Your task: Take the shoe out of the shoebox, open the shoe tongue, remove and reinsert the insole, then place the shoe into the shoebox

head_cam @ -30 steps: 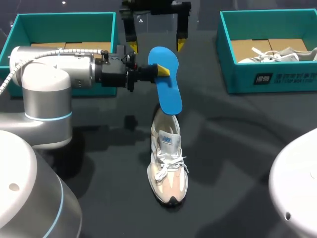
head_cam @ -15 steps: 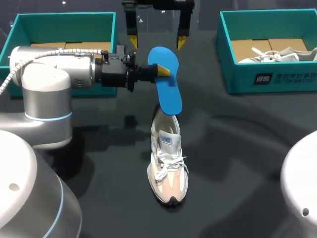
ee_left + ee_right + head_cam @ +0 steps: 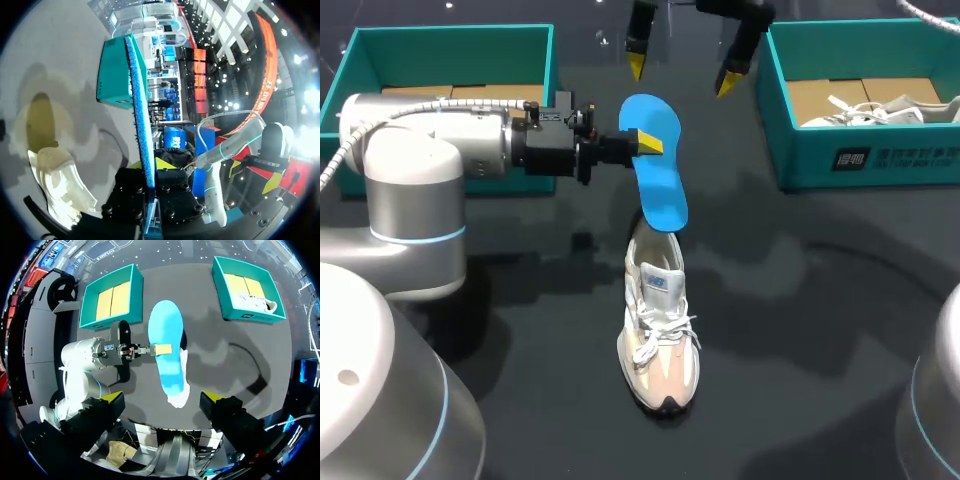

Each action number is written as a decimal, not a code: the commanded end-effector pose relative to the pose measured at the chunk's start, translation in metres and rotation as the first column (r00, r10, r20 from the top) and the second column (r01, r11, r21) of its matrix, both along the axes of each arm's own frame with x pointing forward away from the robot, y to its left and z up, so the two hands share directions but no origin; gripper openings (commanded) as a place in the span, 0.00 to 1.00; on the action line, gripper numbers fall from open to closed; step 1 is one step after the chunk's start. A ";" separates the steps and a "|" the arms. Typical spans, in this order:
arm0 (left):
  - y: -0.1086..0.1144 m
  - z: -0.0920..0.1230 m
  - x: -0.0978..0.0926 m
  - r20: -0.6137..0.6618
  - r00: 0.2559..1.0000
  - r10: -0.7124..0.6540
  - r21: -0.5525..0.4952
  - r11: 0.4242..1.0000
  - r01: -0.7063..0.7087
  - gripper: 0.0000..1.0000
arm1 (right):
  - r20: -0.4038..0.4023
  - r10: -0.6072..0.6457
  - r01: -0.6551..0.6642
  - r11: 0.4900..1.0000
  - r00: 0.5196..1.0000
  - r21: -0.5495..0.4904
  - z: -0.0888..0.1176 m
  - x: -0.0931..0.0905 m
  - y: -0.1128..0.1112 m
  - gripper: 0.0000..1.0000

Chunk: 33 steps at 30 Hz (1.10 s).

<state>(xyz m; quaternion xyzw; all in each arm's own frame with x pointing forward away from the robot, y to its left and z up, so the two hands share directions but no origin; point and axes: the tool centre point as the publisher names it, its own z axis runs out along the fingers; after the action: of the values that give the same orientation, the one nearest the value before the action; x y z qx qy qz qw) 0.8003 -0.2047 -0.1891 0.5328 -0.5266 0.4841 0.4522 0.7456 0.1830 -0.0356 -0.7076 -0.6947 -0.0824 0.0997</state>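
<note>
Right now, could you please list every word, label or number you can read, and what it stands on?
Printed white label on the front wall of the right shoebox: too blurred to read.
Small mark on the tongue of the shoe: too small to read.
On the blue insole: no print visible.
On the left shoebox: no print visible.

Bright light from overhead. The dark glossy table point(image 3: 820, 350) carries soft, spreading shadows around the flat blue foam insole point(image 3: 655, 165) and white-and-beige laced sneaker point(image 3: 658, 340); small glints dot its far edge.
</note>
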 end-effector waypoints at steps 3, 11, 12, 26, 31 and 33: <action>-0.001 0.000 0.000 0.000 1.000 0.000 0.001 1.000 0.000 0.00 | 0.010 -0.052 0.043 0.906 0.999 0.421 -0.012 -0.008 -0.026 1.00; -0.001 0.000 0.000 0.000 1.000 0.000 0.001 1.000 0.000 0.00 | -0.062 -0.110 0.126 0.824 0.992 0.552 -0.017 -0.007 -0.036 1.00; -0.001 0.000 0.000 0.000 1.000 0.000 0.001 1.000 0.000 0.00 | -0.059 -0.108 0.123 0.815 0.992 0.566 -0.018 -0.007 -0.037 1.00; -0.001 0.000 0.000 0.000 1.000 0.000 0.001 1.000 0.000 0.00 | -0.073 -0.100 0.121 0.653 0.992 0.747 -0.047 -0.009 -0.046 1.00; -0.001 0.000 0.000 0.000 1.000 0.000 0.001 1.000 0.000 0.00 | -0.069 -0.112 0.123 0.609 0.991 0.783 -0.055 -0.009 -0.048 1.00; -0.001 0.000 0.000 0.000 1.000 0.000 0.001 1.000 0.000 0.00 | -0.057 -0.115 0.115 0.592 0.992 0.798 -0.059 -0.010 -0.049 1.00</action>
<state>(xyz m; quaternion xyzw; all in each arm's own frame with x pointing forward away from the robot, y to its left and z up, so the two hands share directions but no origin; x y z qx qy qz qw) 0.8002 -0.2046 -0.1891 0.5328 -0.5265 0.4842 0.4522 0.7411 0.1362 -0.0875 -0.6889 -0.6002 -0.2699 0.3039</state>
